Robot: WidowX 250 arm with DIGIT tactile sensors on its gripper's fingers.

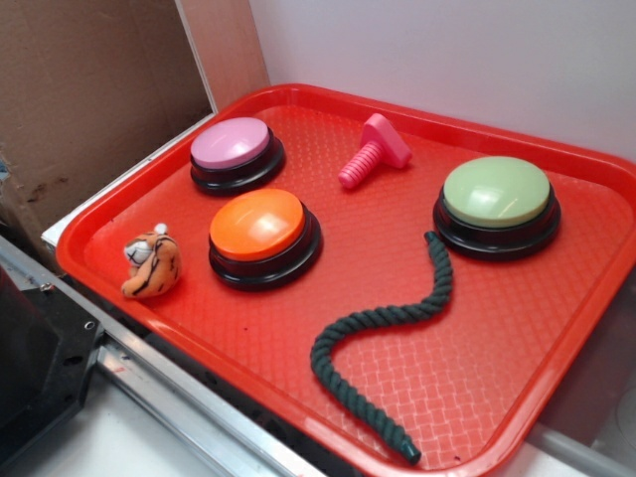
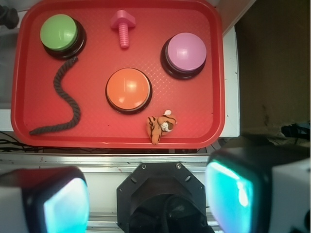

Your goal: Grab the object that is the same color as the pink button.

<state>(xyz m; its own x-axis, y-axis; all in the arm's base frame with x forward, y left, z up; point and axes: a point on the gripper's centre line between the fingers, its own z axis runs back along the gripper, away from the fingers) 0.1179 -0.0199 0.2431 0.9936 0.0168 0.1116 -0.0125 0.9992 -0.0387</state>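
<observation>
A bright pink toy bolt (image 1: 373, 149) (image 2: 123, 28) lies on the red tray (image 1: 517, 328) (image 2: 194, 121) toward its far side, ribbed shaft pointing at the orange button. The pink button (image 1: 236, 151) (image 2: 184, 54) stands on the tray beside the cardboard side. My gripper (image 2: 148, 199) hangs high above the robot base, short of the tray's near rim, open, with nothing between its teal fingers (image 2: 65, 204). The gripper does not show in the exterior view.
On the tray also stand an orange button (image 1: 263, 237) (image 2: 128, 89) and a pale green button (image 1: 496, 204) (image 2: 60, 34). A dark green rope (image 1: 383, 333) (image 2: 65, 99) snakes across it. A small tiger plush (image 1: 151, 263) (image 2: 160, 126) lies near the rim. A cardboard wall (image 1: 89, 99) stands at one side.
</observation>
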